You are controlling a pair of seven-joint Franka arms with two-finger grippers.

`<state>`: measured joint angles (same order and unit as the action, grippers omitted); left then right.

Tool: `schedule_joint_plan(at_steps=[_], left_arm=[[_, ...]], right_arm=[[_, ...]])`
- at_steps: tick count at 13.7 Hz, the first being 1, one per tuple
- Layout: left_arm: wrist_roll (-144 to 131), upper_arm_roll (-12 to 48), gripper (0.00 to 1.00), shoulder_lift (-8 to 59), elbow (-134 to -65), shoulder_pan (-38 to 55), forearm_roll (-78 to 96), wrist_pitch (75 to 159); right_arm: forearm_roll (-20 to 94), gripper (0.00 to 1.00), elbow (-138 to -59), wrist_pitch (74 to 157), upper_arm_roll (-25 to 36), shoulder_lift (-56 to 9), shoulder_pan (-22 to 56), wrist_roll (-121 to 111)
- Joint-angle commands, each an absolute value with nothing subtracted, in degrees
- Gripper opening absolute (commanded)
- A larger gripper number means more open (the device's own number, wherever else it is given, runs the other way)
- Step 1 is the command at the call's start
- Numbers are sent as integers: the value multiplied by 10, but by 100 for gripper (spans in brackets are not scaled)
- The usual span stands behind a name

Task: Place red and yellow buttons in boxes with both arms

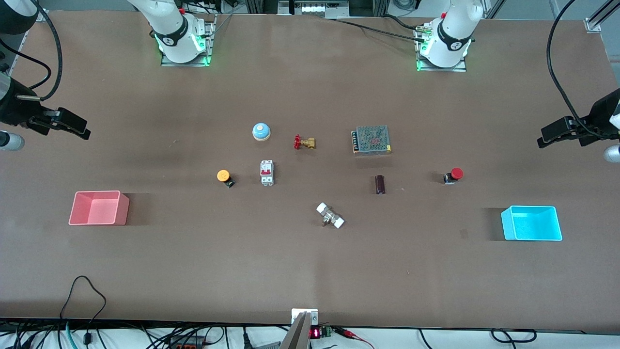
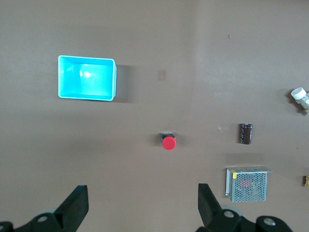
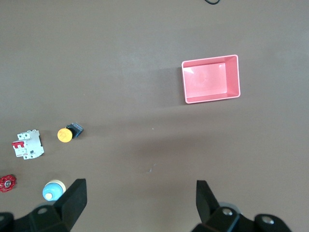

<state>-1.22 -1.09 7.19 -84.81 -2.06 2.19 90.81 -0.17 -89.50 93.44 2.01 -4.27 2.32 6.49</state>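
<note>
While both arms wait high at the table's ends, nothing is held: the left gripper (image 2: pixel 140 208) and the right gripper (image 3: pixel 140 205) each hang with fingers spread wide and empty. That height looks chosen to give each wrist camera a full view of its own target and bin.

The red button (image 1: pixel 454 175) sits on the surface toward the left arm's end, well apart from the blue box (image 1: pixel 531 223), which lies nearer the front camera. The yellow button (image 1: pixel 225 177) stands upright beside a white breaker (image 1: pixel 267 172), well apart from the pink box (image 1: pixel 98 208). Both show round caps on stubby black bodies. Both boxes look empty.
</note>
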Motion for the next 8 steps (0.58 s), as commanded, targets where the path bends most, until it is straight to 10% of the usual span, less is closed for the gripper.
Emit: schedule_joint_plan(at_steps=[1, 8], left_arm=[[-12, -9, 100, 48, -880, -21, 11, 918], [-16, -10, 100, 94, -880, -20, 11, 926]], right_arm=[[2, 100, -896, 934, 18, -43, 19, 55], [1, 100, -896, 945, 17, -48, 23, 55]])
